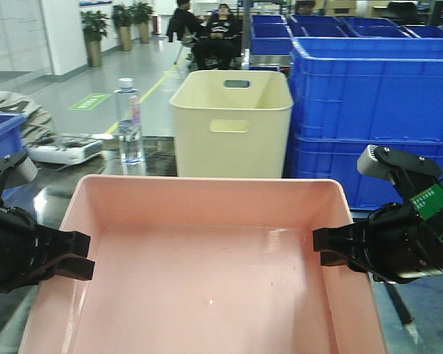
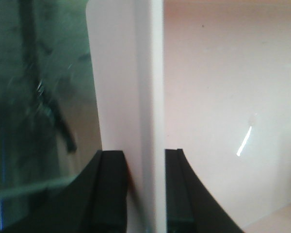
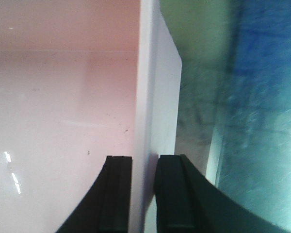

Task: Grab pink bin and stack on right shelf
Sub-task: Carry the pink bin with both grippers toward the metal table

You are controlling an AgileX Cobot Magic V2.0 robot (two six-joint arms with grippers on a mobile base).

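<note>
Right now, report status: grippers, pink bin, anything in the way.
Left gripper shut on pink bin, left wall. Right gripper shut on right wall. Cream bin, water bottle ahead.

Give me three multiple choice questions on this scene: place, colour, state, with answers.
1. The water bottle stands: A. left of the cream bin; B. right of it; C. inside it.
2. The stacked crates are: A. green; B. blue; C. red.
3. On the left gripper and right gripper, the jaws: A. grip the side walls of the pink bin; B. hang open above it; C. hold the bottle.
Answers: 1 A, it is at the bin's left; 2 B, plainly blue; 3 A, each wrist view shows a wall between the jaws.
</note>
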